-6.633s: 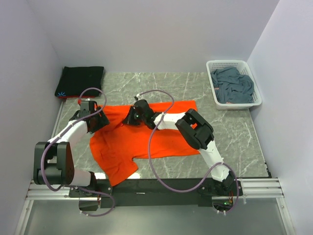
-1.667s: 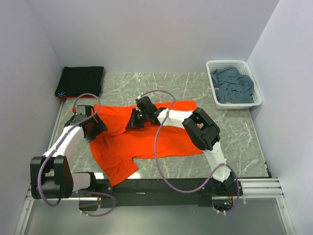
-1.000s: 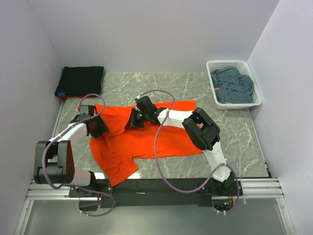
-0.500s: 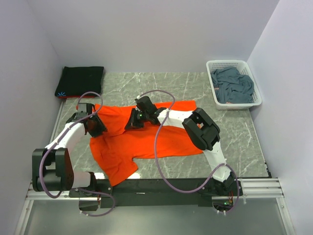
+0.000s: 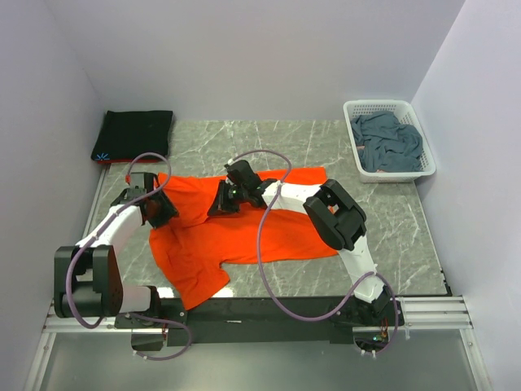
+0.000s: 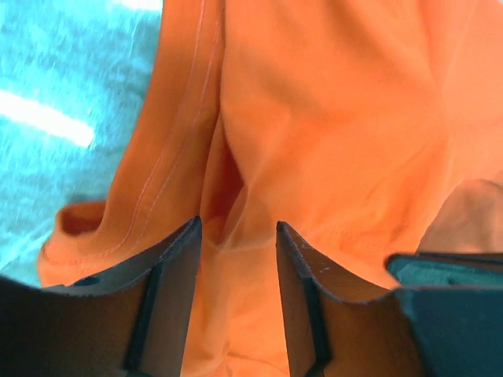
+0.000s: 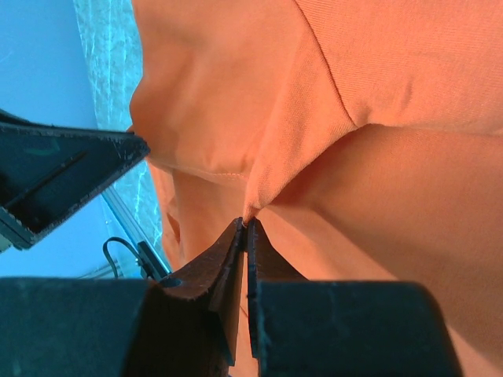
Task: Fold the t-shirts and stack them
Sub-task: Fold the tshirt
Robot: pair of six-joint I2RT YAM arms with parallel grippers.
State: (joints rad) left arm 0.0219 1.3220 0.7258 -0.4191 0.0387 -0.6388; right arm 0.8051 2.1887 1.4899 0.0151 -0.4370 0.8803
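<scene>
We see the orange t-shirt (image 5: 244, 232) spread across the marble table (image 5: 407, 212), one corner reaching its front edge; the right gripper (image 7: 245, 228) is closed, pinching a ridge of it toward its far side; the left gripper (image 6: 237, 236) stands parted astride a fold at its left edge. Open marble runs from the shirt's right hem to the white basket (image 5: 378, 104) holding the blue-grey t-shirt (image 5: 389, 142); the folded black t-shirt (image 5: 134, 134) lies far left.

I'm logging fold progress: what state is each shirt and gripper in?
orange t-shirt: spread on the table, unfolded, wrinkled
black t-shirt: folded, far left corner
blue-grey t-shirt: crumpled in the basket
left gripper: open, astride an orange fold
right gripper: shut on a pinch of the orange t-shirt
</scene>
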